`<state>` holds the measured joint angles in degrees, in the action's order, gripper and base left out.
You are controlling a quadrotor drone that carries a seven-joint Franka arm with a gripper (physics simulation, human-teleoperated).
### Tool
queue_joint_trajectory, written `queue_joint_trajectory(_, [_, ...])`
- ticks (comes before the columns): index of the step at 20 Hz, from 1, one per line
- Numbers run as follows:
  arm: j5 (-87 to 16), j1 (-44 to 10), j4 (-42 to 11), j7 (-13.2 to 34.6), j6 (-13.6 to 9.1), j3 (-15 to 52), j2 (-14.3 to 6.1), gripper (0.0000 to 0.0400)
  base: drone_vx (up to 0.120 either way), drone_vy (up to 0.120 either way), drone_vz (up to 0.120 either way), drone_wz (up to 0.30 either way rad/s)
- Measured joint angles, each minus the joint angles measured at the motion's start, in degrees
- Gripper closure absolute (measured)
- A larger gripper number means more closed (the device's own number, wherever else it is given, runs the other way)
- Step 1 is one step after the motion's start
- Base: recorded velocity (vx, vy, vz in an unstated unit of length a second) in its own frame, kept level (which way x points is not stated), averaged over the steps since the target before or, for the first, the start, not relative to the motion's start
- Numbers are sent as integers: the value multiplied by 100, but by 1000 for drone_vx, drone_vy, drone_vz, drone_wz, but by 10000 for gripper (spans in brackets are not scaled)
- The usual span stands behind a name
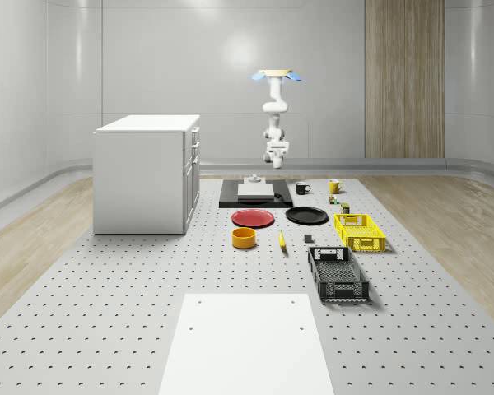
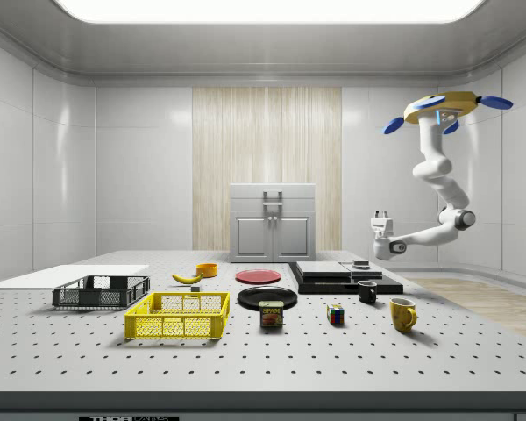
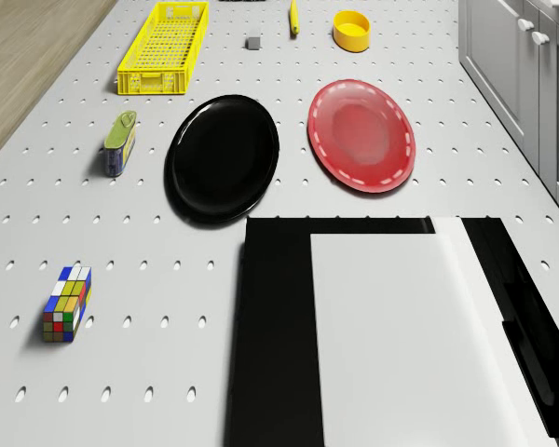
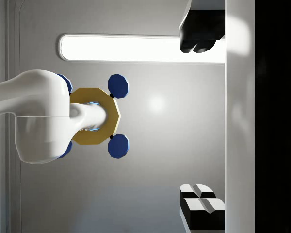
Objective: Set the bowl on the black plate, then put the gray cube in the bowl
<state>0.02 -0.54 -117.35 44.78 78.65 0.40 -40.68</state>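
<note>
**Black plate bare, both steps still to do**

Black round plate [image 3: 222,158] lies empty on the white perforated table [image 3: 149,307], well below and ahead of the fingers [image 4: 199,29]. Farther from them, the yellow bowl [image 3: 351,30] and small gray cube [image 3: 253,42] sit apart, untouched. Neither step looks begun. The arm hangs bent from the hovering drone [image 2: 447,107] by the table's end, gripper [image 2: 381,214] turned upward, fingers spread, holding nothing.

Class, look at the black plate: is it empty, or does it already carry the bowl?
Empty. The black plate lies bare on the table; the yellow bowl stands apart, beyond the red plate.
</note>
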Motion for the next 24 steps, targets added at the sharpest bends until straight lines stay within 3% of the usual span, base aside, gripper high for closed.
queue_joint_trajectory(16, [-245, -57, -52, 30, 70, 177, -50, 0, 120, -120, 0, 0])
queue_joint_trajectory(24, [-995, -221, -140, 131, 117, 710, -90, 0, 120, -120, 0, 0])
